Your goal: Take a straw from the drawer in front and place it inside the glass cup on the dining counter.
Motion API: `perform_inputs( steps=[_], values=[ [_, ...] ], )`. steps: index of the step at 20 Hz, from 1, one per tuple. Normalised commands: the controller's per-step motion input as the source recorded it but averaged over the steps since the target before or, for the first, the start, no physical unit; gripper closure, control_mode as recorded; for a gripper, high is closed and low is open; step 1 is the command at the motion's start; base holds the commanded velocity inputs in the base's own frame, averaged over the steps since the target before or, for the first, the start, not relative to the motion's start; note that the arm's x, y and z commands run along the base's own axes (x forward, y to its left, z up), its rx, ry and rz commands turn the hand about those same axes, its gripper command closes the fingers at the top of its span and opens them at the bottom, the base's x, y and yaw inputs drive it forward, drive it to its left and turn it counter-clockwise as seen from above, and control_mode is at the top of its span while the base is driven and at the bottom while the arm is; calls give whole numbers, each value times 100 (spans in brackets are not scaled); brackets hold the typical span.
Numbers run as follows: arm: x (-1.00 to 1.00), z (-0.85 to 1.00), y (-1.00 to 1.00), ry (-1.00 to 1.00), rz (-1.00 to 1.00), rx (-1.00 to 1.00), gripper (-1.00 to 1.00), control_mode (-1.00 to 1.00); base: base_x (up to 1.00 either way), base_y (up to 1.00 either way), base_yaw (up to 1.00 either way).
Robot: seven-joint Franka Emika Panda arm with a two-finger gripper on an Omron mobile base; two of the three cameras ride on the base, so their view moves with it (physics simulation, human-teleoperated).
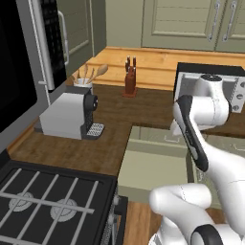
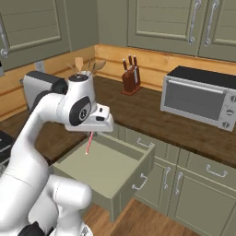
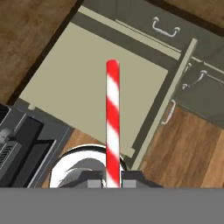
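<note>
Open drawer [image 2: 120,170] — bare floor below

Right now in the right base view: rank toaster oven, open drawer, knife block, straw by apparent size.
1. drawer and toaster oven: look about alike, so I won't split them.
2. knife block
3. straw, thin, hanging from the shut gripper over the drawer.

The straw [image 3: 112,122] in my tool [image 3: 112,183] had red and white candy-cane stripes, though it looked plain pinkish red from further back. The drawer [image 2: 109,168] was pale sage green inside and out with a little silver handle. The counter [image 2: 138,110] was dark brown wood, and the toaster oven [image 2: 198,97] was grey with a black top.
</note>
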Motion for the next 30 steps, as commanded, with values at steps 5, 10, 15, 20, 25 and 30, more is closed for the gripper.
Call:
perform_inputs(
  steps=[5, 10, 15, 20, 25, 30],
  values=[
    [-22, 32, -13, -4, 0, 0, 100, 100, -51, -14, -1],
    [0, 0, 0, 0, 0, 0, 100, 100, -100, -14, -10],
    [0, 0, 0, 0, 0, 0, 100, 100, -87, -24, -42],
    [0, 0, 0, 0, 0, 0, 100, 100, -5, -5, -90],
    [0, 0, 0, 0, 0, 0, 100, 100, 0, -7, -94],
    [0, 0, 0, 0, 0, 0, 100, 100, 0, -37, -86]
  ],
)
